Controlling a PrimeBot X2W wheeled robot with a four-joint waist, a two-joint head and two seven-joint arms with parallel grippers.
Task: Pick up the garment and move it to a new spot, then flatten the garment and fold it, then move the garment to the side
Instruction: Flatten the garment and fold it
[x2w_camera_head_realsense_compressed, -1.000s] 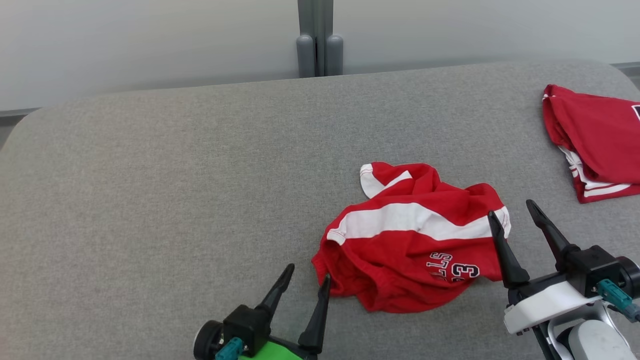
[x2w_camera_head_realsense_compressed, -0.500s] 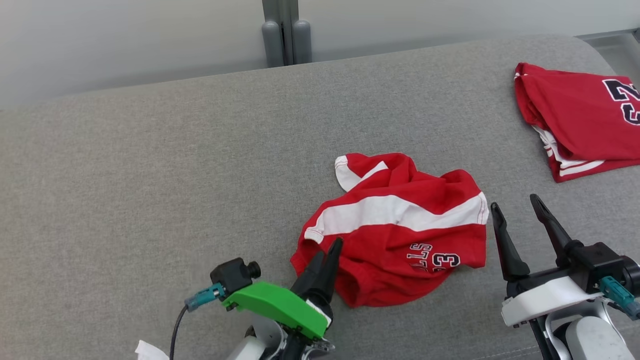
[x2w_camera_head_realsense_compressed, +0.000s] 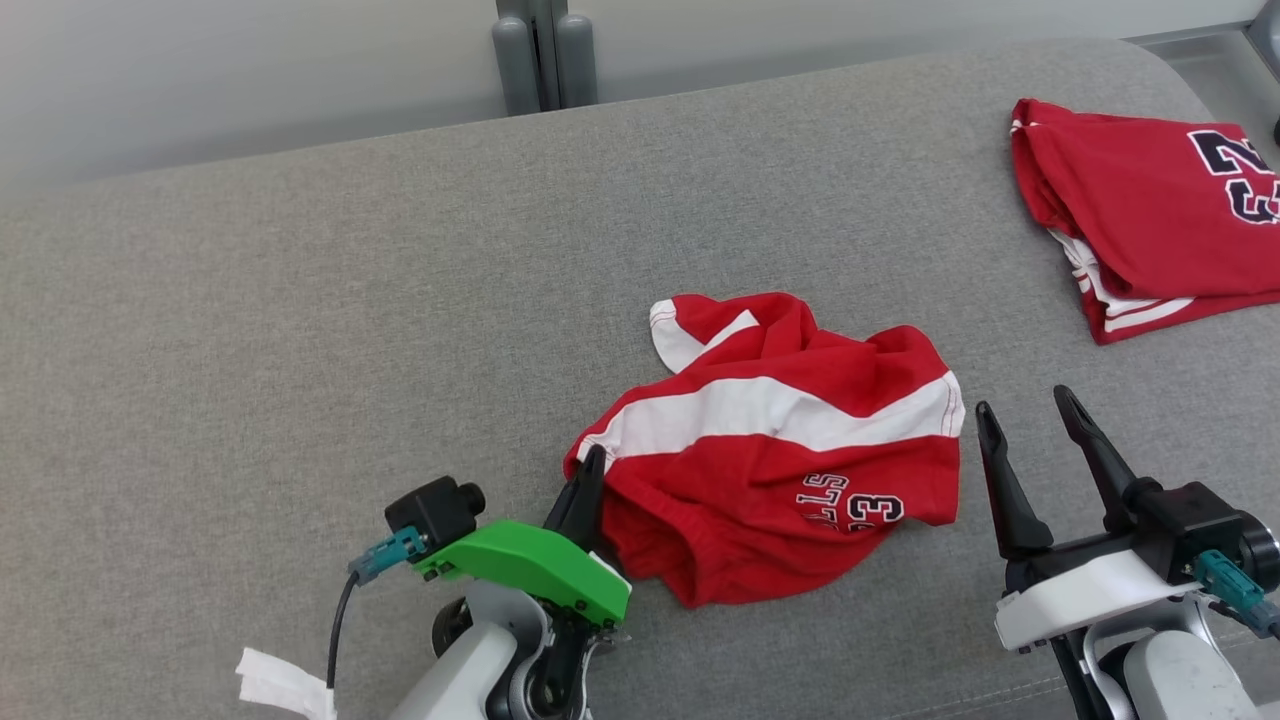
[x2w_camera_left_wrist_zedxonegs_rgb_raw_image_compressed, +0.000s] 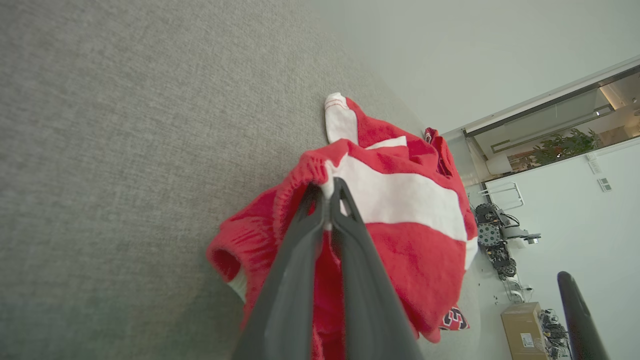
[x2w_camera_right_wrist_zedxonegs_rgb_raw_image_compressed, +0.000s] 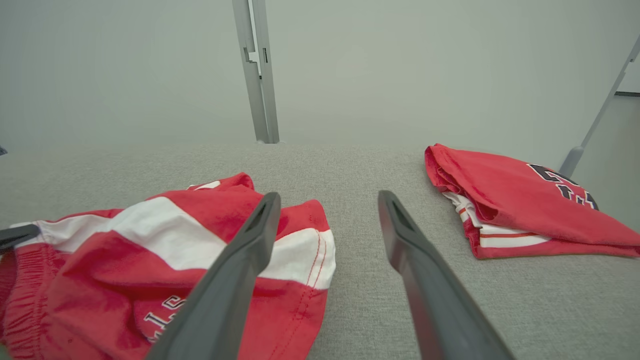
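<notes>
The left claw (x2w_camera_left_wrist_zedxonegs_rgb_raw_image_compressed: 330, 197) is pressed together, pinching the gathered edge of the crumpled red cloth garment with a broad white stripe and dark lettering (x2w_camera_head_realsense_compressed: 780, 450), right where the white stripe meets the elastic hem. From that pinch the cloth bunches up slightly between the dark fingers. The rest of it spreads away to the claw's right in a loose heap that lies on the grey fabric-covered counter (x2w_camera_head_realsense_compressed: 300, 300). Just past the far side of the heap stands the right claw (x2w_camera_head_realsense_compressed: 1026, 404), its two fingers spread wide with nothing between them, close beside the garment's hem but apart from it. Further out beyond that claw, well apart from both, lies a second red cloth garment with white trim and a dark number (x2w_camera_head_realsense_compressed: 1150, 210), folded flat near the counter's corner. By my reckoning the job is only at its opening: the grip for the pick-up looks made, but the heap has not been raised clear or carried anywhere, and the flattening, the folding and the move to the side are all left to do. Counting up, there are two claws, one gripping and one idle, and two red garments, one crumpled and one folded, all on a single counter.
</notes>
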